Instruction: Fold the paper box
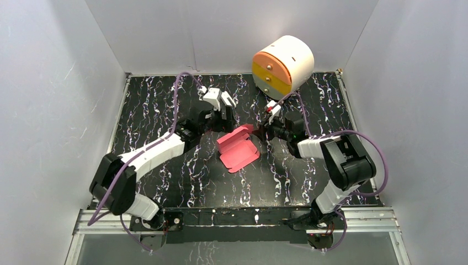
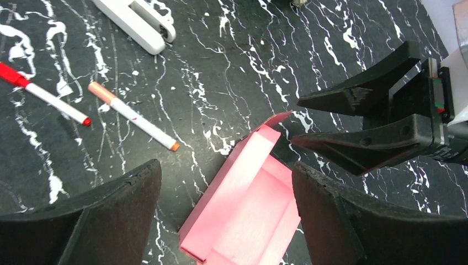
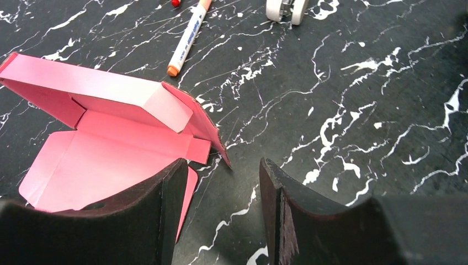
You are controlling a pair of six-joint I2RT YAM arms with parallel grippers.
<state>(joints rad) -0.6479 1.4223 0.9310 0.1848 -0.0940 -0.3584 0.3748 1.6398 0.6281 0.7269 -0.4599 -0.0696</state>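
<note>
Paper box (image 1: 238, 150) lay mid-table (image 1: 165, 182), part folded, between the two grippers.

Left gripper (image 1: 223, 122) hung over the box's far-left end. Its jaws were spread wide and high above the card without touching it. It looked staged to steady or press a wall.

Right gripper (image 1: 259, 131) sat low at the far-right corner, jaws parted with nothing between them. Judged to be lining up on the corner flap.

- **Right wrist view only:** the box's inside, with one long wall raised, side tabs loose and the near panel flat.
- **Left wrist view only:** the right gripper's lower finger (image 2: 353, 146), its tip at the corner flap; contact uncertain.
- **Both wrist views:** marker pens (image 2: 135, 118) and an unidentified white object (image 2: 138, 22), the pens not visible from above.
- **Top view only:** the round drawer unit (image 1: 282, 65).
</note>
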